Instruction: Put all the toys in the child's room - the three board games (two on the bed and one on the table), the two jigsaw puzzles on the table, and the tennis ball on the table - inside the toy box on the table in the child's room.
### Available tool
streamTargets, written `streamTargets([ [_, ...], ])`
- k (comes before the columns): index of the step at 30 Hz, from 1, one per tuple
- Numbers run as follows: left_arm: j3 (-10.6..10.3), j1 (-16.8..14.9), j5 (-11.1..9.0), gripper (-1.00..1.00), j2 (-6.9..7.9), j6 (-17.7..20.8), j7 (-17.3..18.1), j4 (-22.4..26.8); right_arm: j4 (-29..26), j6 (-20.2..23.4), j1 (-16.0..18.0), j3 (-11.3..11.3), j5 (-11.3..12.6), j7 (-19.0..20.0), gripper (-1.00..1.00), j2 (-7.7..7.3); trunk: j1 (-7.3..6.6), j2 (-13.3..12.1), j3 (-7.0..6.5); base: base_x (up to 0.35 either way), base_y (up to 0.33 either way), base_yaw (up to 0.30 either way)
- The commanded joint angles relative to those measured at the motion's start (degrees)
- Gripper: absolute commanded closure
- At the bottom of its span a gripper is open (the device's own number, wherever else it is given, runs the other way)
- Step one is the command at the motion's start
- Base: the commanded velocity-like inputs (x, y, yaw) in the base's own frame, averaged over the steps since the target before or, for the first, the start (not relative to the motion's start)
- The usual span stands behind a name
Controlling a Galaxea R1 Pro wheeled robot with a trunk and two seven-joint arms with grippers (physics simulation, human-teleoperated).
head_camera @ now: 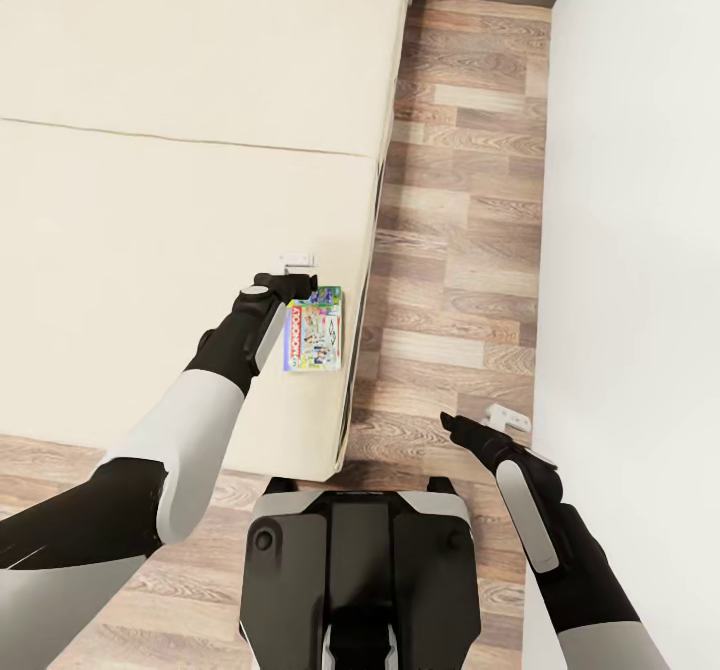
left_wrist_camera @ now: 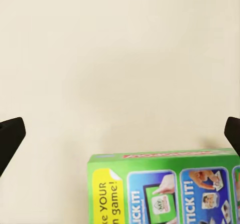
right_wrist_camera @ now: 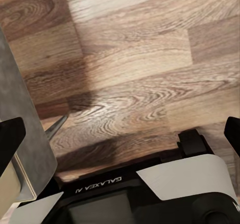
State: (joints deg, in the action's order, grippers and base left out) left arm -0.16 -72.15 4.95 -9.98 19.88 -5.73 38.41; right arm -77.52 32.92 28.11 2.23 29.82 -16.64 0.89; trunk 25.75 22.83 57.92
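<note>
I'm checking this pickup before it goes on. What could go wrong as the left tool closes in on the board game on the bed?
1. The board game lies flat near the bed's edge; a nudge from the left tool could slide it off onto the floor.
2. The left tool's fingers are spread wide beside the box; flat on the soft mattress, its thin edge may be hard to pinch.

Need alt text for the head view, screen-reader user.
The left gripper hovers at the far end of a green-edged board game lying flat near the bed's right edge, jaws open and not yet on the box. The right gripper hangs open over the wood floor beside the bed, holding nothing.
</note>
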Motion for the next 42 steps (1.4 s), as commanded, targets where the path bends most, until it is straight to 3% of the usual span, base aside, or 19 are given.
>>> streamTargets([
  [1, 0.0, 0.0, 0.5, -1.00, -0.02, 0.3, -0.1, 0.1, -0.1, 0.1, 0.0, 0.0, 0.6, -0.6, -1.00, -0.01, 0.04, 0.1, 0.06, 0.000, 0.000, 0.002],
  [20, -0.1, 0.0, 0.6, -1.00, -0.02, -0.2, 0.0, -0.1, -0.1, 0.1, 0.0, -0.1, 0.6, -0.5, -1.00, -0.01, 0.04, 0.1, 0.07, 0.000, 0.000, -0.189],
  [42, -0.1, 0.0, 0.6, -1.00, -0.02, -0.3, -0.1, -0.5, -0.1, 0.1, 0.0, -0.1, 0.6, -0.6, -1.00, -0.01, 0.04, 0.1, 0.07, 0.000, 0.000, -0.014],
])
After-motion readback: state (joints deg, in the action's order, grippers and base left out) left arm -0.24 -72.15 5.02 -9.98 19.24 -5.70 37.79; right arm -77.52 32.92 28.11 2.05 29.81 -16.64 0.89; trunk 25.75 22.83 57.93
